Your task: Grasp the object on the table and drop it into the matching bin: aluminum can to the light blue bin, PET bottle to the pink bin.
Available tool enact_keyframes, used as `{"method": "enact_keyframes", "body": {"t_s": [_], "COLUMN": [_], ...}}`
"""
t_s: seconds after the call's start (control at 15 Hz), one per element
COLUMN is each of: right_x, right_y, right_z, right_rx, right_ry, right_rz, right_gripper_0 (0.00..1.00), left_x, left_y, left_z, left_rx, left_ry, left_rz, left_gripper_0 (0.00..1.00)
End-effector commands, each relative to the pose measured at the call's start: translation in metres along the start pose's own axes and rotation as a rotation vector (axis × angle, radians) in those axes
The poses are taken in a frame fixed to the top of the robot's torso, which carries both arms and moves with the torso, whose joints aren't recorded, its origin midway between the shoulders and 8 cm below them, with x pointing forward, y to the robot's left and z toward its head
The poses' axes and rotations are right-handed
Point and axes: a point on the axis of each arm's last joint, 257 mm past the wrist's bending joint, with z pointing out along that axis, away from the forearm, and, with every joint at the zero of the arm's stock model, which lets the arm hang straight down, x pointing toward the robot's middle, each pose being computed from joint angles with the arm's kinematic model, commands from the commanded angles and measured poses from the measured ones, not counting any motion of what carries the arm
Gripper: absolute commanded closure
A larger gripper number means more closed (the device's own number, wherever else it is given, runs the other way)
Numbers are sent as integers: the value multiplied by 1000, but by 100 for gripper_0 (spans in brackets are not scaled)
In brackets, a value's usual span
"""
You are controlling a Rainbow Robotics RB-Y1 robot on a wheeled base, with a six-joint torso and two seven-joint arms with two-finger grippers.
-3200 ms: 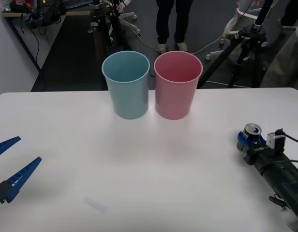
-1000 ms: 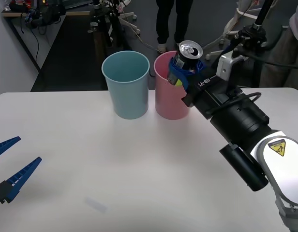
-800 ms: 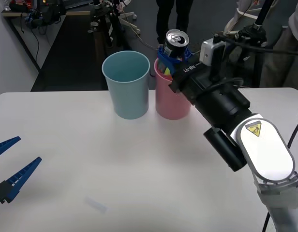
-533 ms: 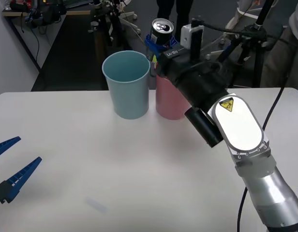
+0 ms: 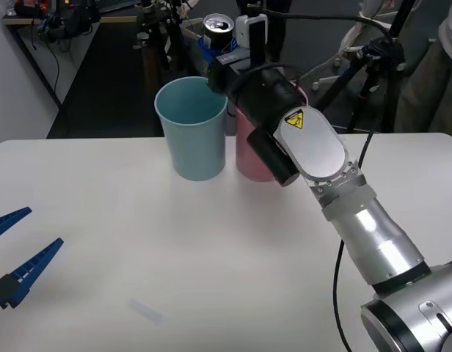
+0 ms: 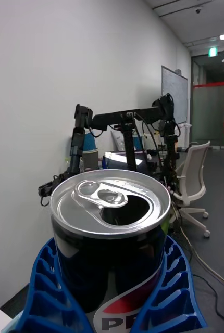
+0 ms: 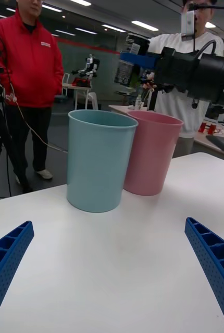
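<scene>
— White table [image 5: 211,249] in your front view: where's the aluminum can [image 5: 217,29]?

— Clamped in your right gripper [image 5: 211,45], above the light blue bin [image 5: 191,128], beside the pink bin [image 5: 249,154].

— Right wrist view?

— Blue fingers [image 6: 174,291] hug it.

— Left wrist view?

— Your left gripper [image 7: 112,270] is spread wide, well above the table.

Robotics lab: tripod [image 5: 373,70], office chair [image 6: 193,179], whiteboard [image 6: 173,96], cables.
</scene>
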Motion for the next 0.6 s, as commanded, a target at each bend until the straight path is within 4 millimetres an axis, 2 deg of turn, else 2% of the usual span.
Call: {"method": "enact_keyframes", "body": {"t_s": [0.07,0.33,0.6], "right_x": [12,16,16], "right_y": [8,27,29], "right_z": [12,19,19], "right_rx": [1,-14,-18], "right_ry": [27,35,35], "right_rz": [-10,3,-12], "right_gripper_0": [100,100,100], "left_x": [0,0,0], "left_y": [0,0,0], "left_z": [0,0,0], "left_rx": [0,0,0], "left_ry": [0,0,0], "left_rz": [0,0,0], "left_gripper_0": [0,0,0]}}
